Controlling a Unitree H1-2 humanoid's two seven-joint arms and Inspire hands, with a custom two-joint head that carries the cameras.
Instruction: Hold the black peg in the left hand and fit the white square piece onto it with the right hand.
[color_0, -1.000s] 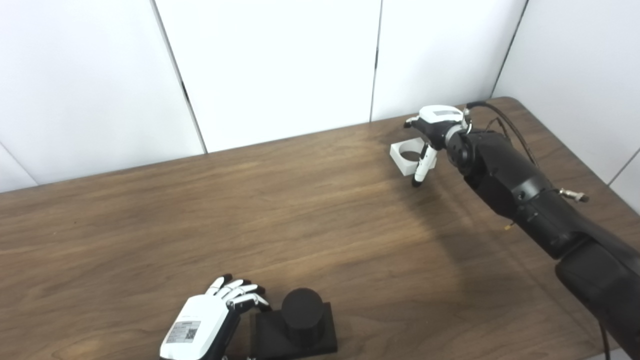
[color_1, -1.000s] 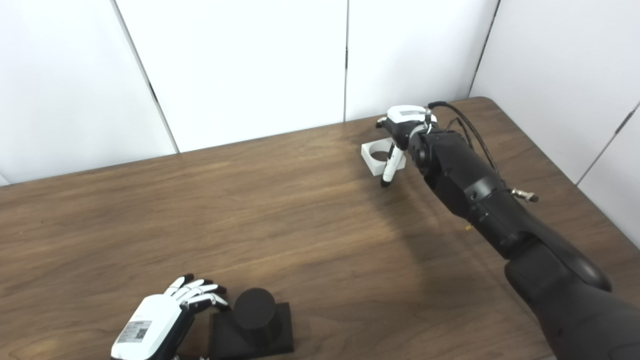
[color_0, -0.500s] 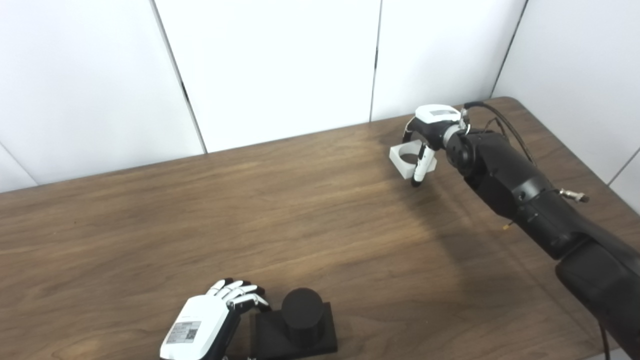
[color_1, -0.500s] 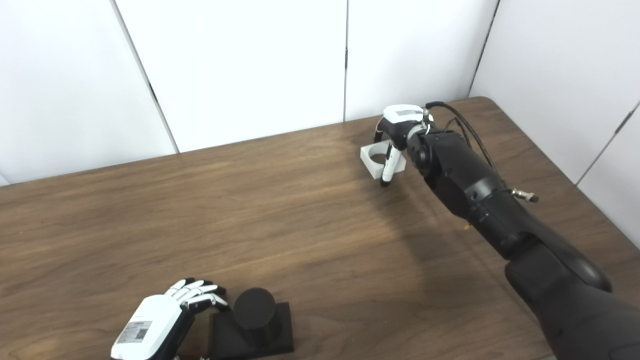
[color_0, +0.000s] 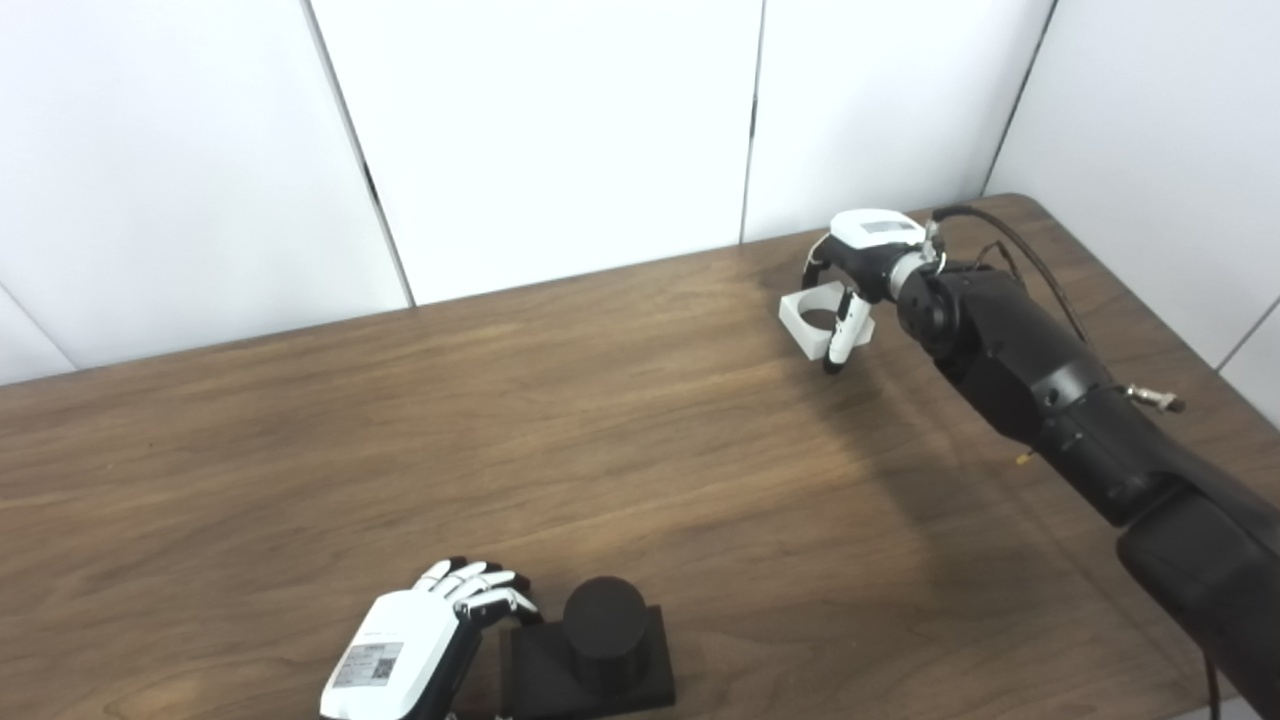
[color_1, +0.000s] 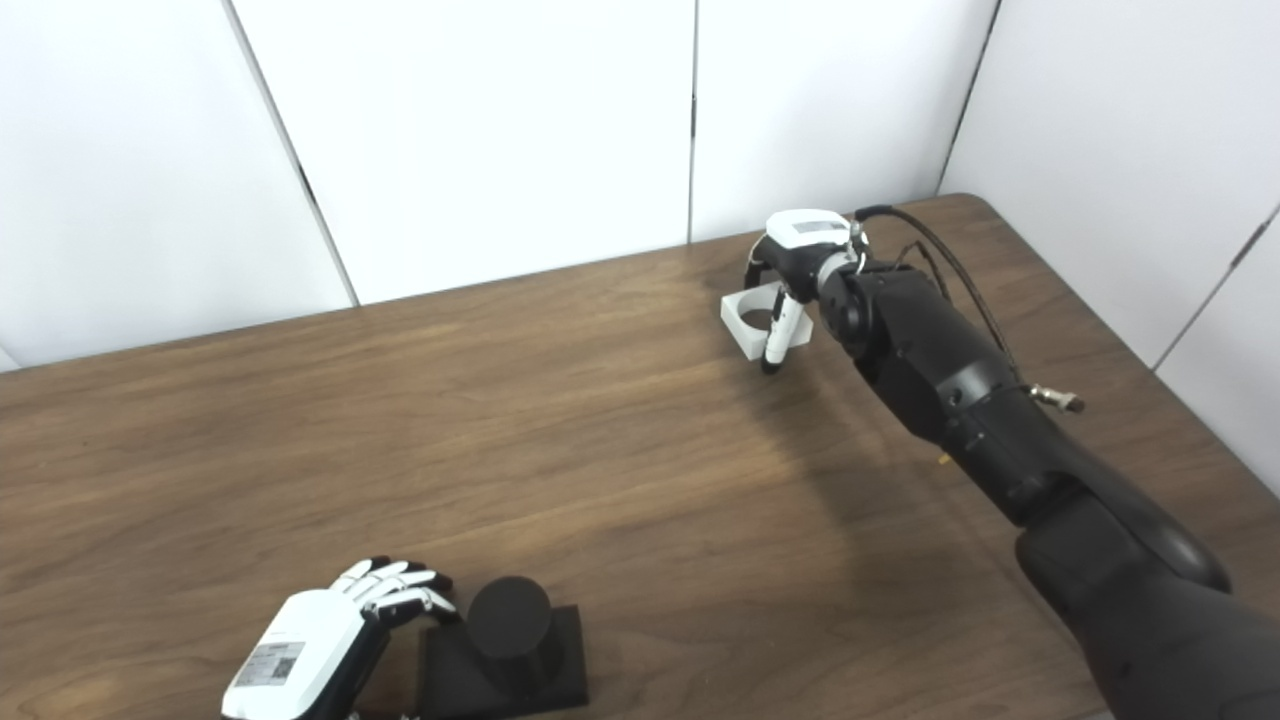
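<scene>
The left hand (color_0: 415, 655) rests with curled fingers against the square base of the black peg (color_0: 603, 625) just to its right, not clearly gripping it. Far across the wooden table (color_0: 500, 440), the right hand (color_0: 850, 275) clamps the white square piece (color_0: 812, 318), white walls (color_0: 550, 130) behind.
</scene>
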